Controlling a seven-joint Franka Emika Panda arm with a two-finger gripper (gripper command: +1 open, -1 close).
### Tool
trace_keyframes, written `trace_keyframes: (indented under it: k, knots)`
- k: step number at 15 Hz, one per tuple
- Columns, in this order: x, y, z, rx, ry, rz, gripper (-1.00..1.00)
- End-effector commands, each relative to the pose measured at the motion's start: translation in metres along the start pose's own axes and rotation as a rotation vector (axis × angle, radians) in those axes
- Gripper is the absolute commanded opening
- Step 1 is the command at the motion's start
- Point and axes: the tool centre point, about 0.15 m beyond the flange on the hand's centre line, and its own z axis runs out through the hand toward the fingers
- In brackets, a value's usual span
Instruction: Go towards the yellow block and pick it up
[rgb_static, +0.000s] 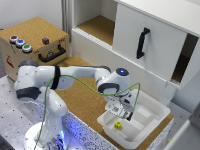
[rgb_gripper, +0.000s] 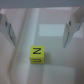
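The yellow block sits on the floor of the white tray, dark markings on its faces, nothing crowding it. We hang the jaws well above it, spread wide and empty, and in the wrist view the block lies between the two fingers, a touch off to one side. To do this well we centre first, square up to its faces, drop straight down, clear of the tray wall, then close gently.
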Motion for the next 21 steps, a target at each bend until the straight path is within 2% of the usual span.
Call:
trace_keyframes:
  k: [1, 5, 8, 14, 16, 17, 21]
  knots:
    - [0.007, 0.007, 0.038, -0.006, -0.007, -0.034, 1.0]
    - [0.014, -0.004, 0.061, -0.147, -0.051, -0.119, 1.0]
    - [0.014, -0.009, 0.07, -0.18, -0.025, -0.111, 1.0]
    - [0.018, -0.014, 0.089, -0.169, -0.017, -0.037, 1.0]
    - [0.018, -0.017, 0.094, -0.148, -0.024, -0.019, 1.0]
    - [0.018, -0.019, 0.095, -0.152, -0.029, -0.014, -1.0]
    - [0.017, -0.029, 0.091, -0.144, -0.021, -0.003, -1.0]
